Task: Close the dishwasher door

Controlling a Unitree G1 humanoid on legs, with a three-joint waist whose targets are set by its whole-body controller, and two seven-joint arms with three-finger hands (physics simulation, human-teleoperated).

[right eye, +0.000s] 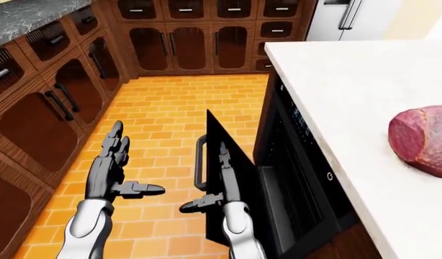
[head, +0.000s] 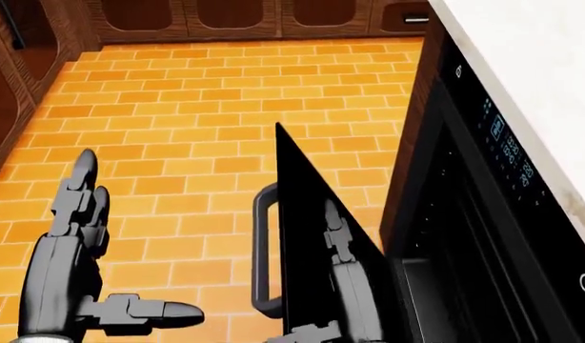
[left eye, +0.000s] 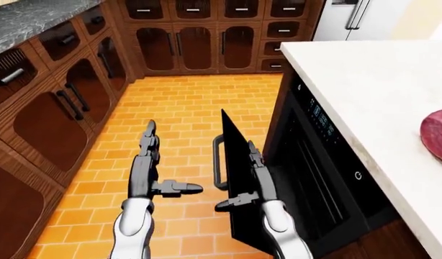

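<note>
in the left-eye view the dishwasher (left eye: 329, 178) sits under the white counter (left eye: 365, 81), at the right side. its door (left eye: 239, 178) is partly open, standing out to the left of the dishwasher, with the handle (left eye: 218, 162) on its left face. the right hand (left eye: 258, 181) lies against the inner side of the door, fingers straight and spread, thumb pointing left, holding nothing. the left hand (left eye: 145, 162) is left of the door, apart from it, over the orange floor (left eye: 185, 102), also spread and empty. a red piece of meat (left eye: 438, 134) lies on the counter, right of the dishwasher. brown cabinets (left eye: 185, 38) are above and left of the door

in the head view the door (head: 316, 236) rises from the bottom edge, just left of the dishwasher (head: 483, 236). the right hand (head: 345, 286) is flat on the door's right side; the left hand (head: 78, 243) is well left of the door, fingers up, thumb toward the door

in the right-eye view a white fridge (right eye: 351, 19) shows above the dishwasher (right eye: 300, 162), beyond the counter (right eye: 336, 86)
</note>
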